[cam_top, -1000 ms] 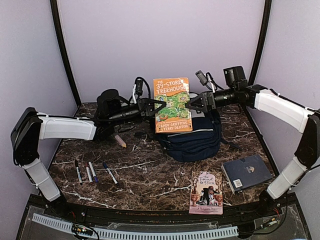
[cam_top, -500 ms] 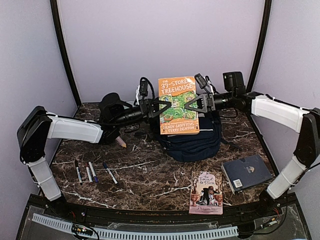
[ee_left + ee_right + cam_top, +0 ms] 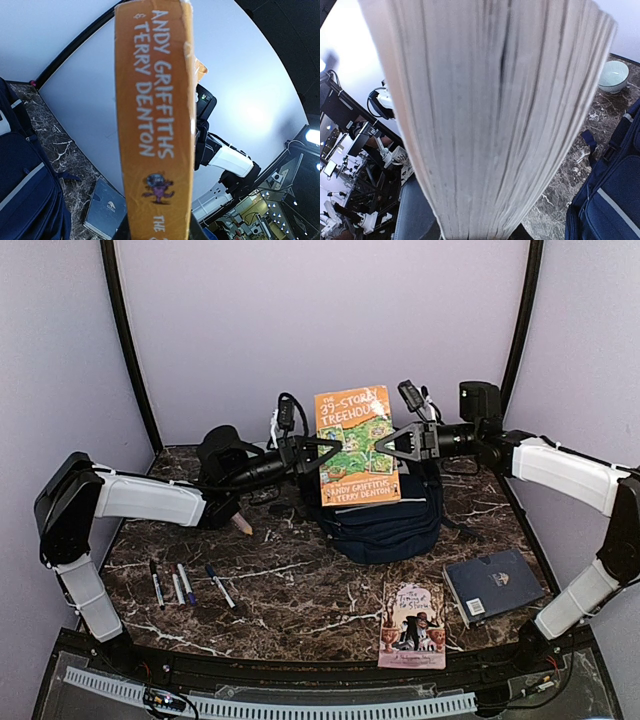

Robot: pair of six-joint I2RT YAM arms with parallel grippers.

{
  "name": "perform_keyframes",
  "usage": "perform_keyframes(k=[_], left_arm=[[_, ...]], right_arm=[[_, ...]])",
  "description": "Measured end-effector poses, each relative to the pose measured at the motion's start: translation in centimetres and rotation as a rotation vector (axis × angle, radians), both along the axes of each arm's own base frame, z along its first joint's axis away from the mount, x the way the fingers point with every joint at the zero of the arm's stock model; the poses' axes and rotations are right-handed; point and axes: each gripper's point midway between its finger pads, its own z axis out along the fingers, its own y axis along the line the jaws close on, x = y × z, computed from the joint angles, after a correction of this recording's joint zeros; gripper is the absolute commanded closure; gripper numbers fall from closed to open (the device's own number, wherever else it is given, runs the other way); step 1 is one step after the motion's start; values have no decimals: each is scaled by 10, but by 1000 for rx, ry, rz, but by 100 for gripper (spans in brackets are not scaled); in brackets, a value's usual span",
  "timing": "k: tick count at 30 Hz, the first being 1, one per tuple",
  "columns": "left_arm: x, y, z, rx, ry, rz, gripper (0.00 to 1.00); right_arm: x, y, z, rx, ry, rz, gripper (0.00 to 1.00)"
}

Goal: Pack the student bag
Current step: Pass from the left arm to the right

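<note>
**Top external view: right fingers are closing on the paperback**

Starting from the left, the left gripper (image 3: 333, 452) is narrowed onto the spine edge of the orange Treehouse paperback (image 3: 357, 445), just as it was a second ago. Its wrist camera shows the spine (image 3: 155, 115) running up out of the fingers.

The book stands upright between the two sets of fingertips, cover toward the camera. It sits a little higher than it did a second ago.

The right side is what changed. A second ago the right gripper (image 3: 381, 445) stood wide open just off the page edge. Now its tips are closing on that edge (its wrist view is filled by the fanned pages (image 3: 495, 115)). So the book looks about to be held from both sides, ready either to be lowered by both arms or passed to one.

The student bag (image 3: 385, 522) lies slumped on the marble table (image 3: 290, 590), directly below the book and both sets of fingertips. It is navy-blue fabric with a pale stripe across its front, and a strap trails out beneath the right fingers. Whether its main compartment is unzipped cannot be told, since the paperback hides the top of the bag. I judge that nothing is packed yet.
</note>
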Motion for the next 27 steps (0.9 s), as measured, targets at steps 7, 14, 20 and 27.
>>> perform_keyframes(k=[7,14,20,27], left_arm=[[2,-1,-1,4,-6,5,67],[21,-5,-30,162,-16,97,38],[47,-10,-50,417,-99,189,48],[56,-68,-64,658,-354,100,63]], right_arm=[[2,-1,0,-1,32,-15,97],[29,-31,-10,-46,59,-125,100],[78,-126,-8,-158,-16,-429,100],[74,-216,-12,-362,-146,-709,100]])
